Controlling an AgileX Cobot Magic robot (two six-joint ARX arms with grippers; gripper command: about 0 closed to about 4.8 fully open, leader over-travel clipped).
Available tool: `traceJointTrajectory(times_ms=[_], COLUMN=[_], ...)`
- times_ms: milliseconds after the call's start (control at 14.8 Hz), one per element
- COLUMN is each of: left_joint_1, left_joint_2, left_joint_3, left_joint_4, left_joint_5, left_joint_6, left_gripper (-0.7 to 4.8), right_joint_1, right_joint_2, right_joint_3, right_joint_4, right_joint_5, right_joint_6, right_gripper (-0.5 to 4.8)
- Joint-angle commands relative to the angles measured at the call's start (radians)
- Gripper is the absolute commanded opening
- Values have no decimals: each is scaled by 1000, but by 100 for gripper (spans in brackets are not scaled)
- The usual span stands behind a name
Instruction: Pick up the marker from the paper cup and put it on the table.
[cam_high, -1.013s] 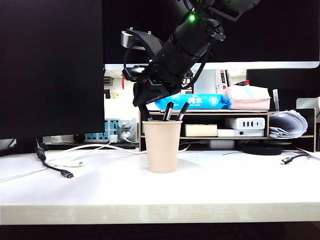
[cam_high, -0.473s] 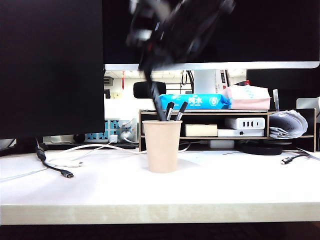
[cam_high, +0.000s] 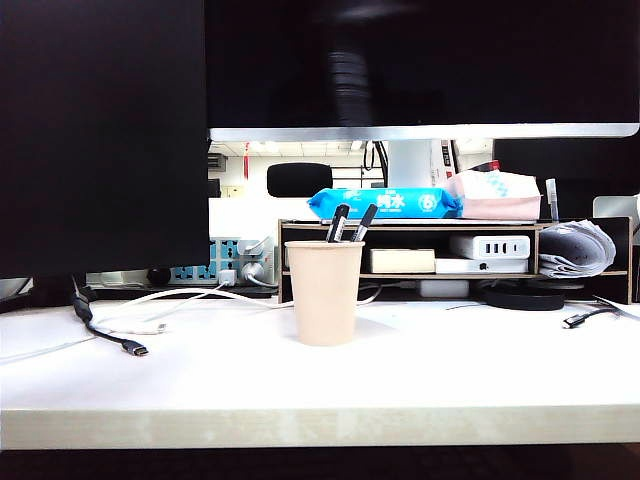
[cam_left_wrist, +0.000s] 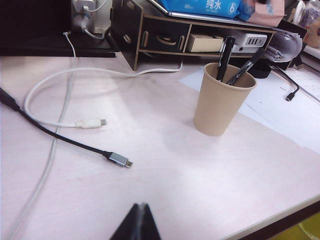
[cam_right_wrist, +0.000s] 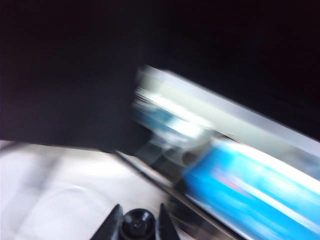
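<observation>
Right wrist view: marker (cam_right_wrist: 137, 223) end-on, black.

Blue wipes pack (cam_high: 385, 203): "纯水", "6"; other print too small.

You have the plain tapered paper cup (cam_high: 324, 291) standing mid-way across the wide desk top (cam_high: 420, 370), two pens (cam_high: 349, 222) leaning inside it. Behind it sits a low wooden shelf unit (cam_high: 455, 259); left of the cup, loose cables (cam_high: 120, 325) lie on the desk.
</observation>
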Motion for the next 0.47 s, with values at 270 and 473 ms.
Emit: traceJointTrajectory(times_ms=[270, 473], left_joint_1=[1, 1], left_joint_2=[0, 0], left_joint_3=[-2, -2], left_joint_4=[-13, -13], left_joint_5=[5, 5], left_joint_6=[4, 4], left_gripper=[-5, -5], right_joint_1=[-227, -303], right_joint_2=[45, 141], right_joint_3=[2, 4], right_joint_4=[-315, -388], right_joint_5=[-37, -151], right_joint_6=[-7, -3], right_gripper=[48, 48])
